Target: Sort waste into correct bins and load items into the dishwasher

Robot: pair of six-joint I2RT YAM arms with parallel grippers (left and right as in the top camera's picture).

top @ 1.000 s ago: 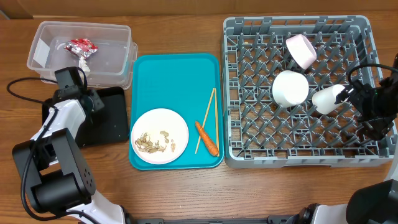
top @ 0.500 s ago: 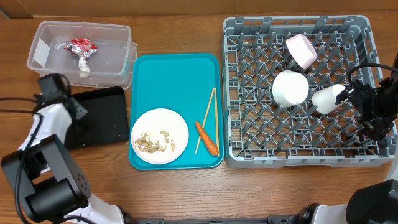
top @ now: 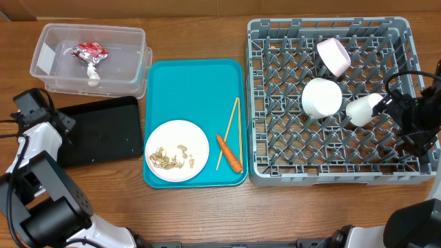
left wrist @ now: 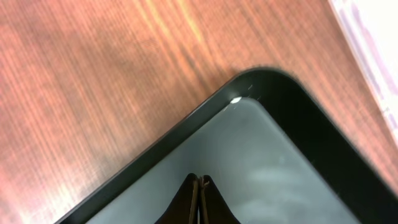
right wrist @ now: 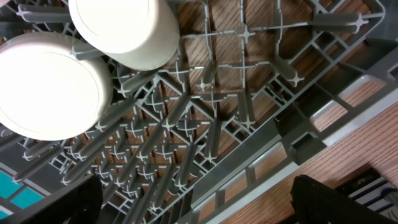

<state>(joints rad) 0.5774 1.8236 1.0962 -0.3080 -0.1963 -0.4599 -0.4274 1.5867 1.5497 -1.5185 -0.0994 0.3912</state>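
Grey dish rack [top: 324, 180]: biggest thing here, fills the right side of the tabletop.
Teal tray [top: 195, 83]: middle of the tabletop, just left of the rack.
Clear tub [top: 131, 41]: back left corner of the tabletop.
Black tray [top: 103, 138]: by the left edge, right in front of the tub.
Left gripper [left wrist: 199, 186]: fingers pinched fully together on nothing, hanging over the black tray's left corner.
Right gripper [right wrist: 199, 199]: fingers spread wide, nothing between them, over the rack's right edge near the cup.
Plate [top: 172, 131]: front left corner of the teal tray.
2 bowls: 1 [top: 333, 55] tipped on its side near the rack's back edge, 1 [top: 322, 98] bottom-up mid-rack.
Cup [top: 363, 109]: on its side, just right of the bottom-up bowl.
Chopsticks [top: 230, 131]: 2, along the teal tray's right edge.
Carrot [top: 229, 153]: front right corner of the teal tray, beside the chopsticks.
Wrapper [top: 88, 50]: inside the tub.
Tissue [top: 93, 74]: in the tub, at its front wall.
Peanut shells [top: 167, 158]: little pile on the plate.
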